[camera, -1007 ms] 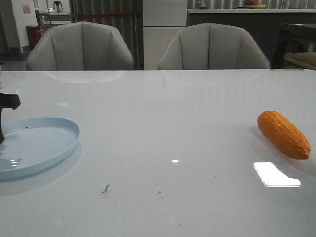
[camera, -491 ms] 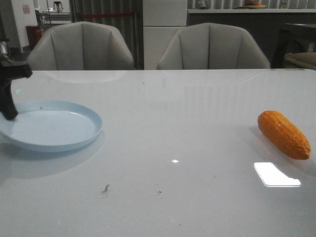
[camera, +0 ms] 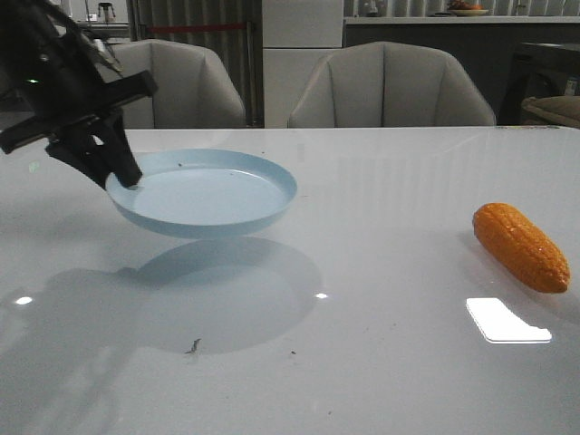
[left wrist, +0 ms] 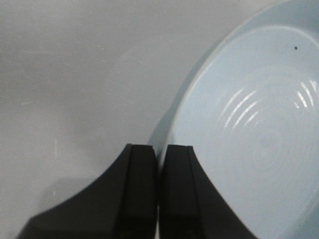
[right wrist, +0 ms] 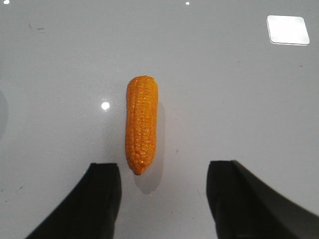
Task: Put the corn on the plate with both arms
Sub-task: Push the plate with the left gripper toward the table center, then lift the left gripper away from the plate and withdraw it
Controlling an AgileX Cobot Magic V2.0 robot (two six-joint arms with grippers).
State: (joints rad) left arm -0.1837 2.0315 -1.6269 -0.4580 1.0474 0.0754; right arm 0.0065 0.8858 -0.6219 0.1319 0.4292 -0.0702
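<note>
My left gripper (camera: 127,178) is shut on the left rim of the pale-blue plate (camera: 213,192) and holds it in the air above the table, its shadow below. In the left wrist view the two fingers (left wrist: 142,169) pinch the plate's rim (left wrist: 169,124). The orange corn (camera: 521,246) lies on the table at the right. In the right wrist view the corn (right wrist: 141,123) lies just ahead of my open right gripper (right wrist: 163,172), its pointed tip near the left finger. The right gripper is out of the front view.
Two grey chairs (camera: 390,86) stand behind the table's far edge. A bright light reflection (camera: 506,320) lies on the white table (camera: 362,362) near the corn. Small dark specks (camera: 193,345) lie on the table in front.
My left gripper has lifted the plate off the table and carried it up and to the right, toward the table's middle. The corn has not moved.
</note>
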